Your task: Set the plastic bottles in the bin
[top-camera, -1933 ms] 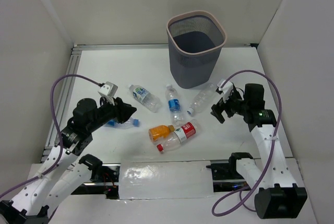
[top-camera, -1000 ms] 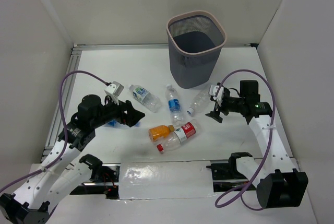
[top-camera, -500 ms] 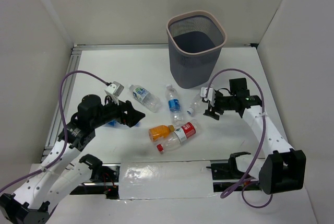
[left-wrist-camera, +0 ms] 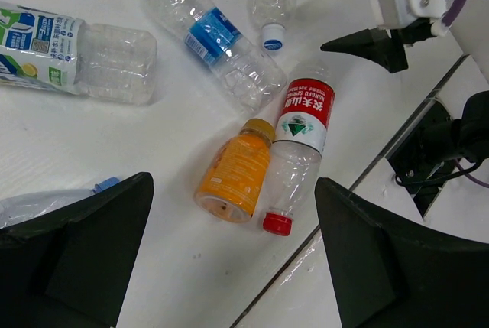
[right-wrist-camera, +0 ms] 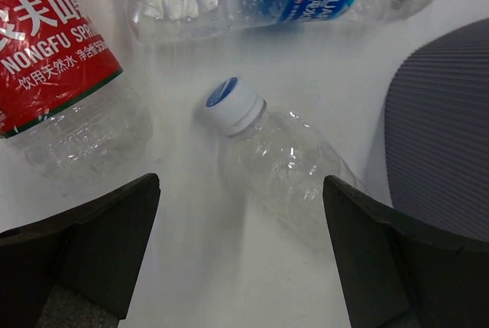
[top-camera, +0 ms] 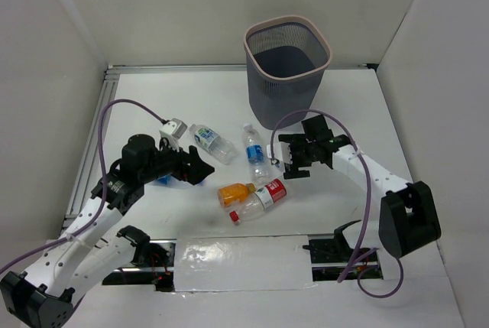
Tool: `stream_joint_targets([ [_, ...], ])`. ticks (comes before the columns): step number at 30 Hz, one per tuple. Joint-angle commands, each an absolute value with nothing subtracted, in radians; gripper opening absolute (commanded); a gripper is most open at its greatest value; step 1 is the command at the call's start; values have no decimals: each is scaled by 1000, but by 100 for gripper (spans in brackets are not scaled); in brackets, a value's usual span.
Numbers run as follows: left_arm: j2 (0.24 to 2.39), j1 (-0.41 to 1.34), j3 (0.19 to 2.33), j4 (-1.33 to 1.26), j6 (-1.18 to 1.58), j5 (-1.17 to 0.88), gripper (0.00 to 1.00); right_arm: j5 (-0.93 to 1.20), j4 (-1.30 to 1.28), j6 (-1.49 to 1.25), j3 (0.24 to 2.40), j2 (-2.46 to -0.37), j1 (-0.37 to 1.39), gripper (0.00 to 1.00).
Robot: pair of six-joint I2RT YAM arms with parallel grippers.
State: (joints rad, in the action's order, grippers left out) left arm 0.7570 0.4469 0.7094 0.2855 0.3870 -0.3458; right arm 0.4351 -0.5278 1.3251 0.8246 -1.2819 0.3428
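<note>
Found the bin point(top-camera: 287, 21) upright, dark grey mesh under a pale rim. Saw an unlabelled clear bottle point(right-wrist-camera: 283, 167) lying closest to the bin, just in front of its near wall, white cap pointing away from it. Noted a blue-labelled bottle point(top-camera: 255, 153) a little further from the bin, in front and slightly to its left in the overhead view. Spotted a blue-and-green-labelled bottle point(top-camera: 212, 143) further left of the bin again. Found the orange-drink bottle point(top-camera: 235, 192) and the red-labelled bottle point(top-camera: 263, 196) touching side by side, farthest in front of the bin, red cap turned away from it. Saw all five resting on the table point(top-camera: 153, 99), outside the bin.

Caught the right gripper point(top-camera: 287, 158) just in front of the bin, jaws spread wide to either side of the unlabelled bottle's cap end, gripping nothing. Found the left gripper point(top-camera: 200, 167) well to the left and front of the bin, jaws likewise wide apart and empty, looking down on the orange-drink and red-labelled pair.
</note>
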Motion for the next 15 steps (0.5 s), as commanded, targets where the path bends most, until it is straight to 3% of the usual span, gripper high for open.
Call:
stream_joint_targets([
  [1, 759, 449, 753, 272, 356, -365, 100, 382, -465, 1407, 847, -1334, 393, 94],
  [15, 788, 449, 753, 272, 356, -383, 100, 118, -397, 1704, 860, -1517, 436, 91],
])
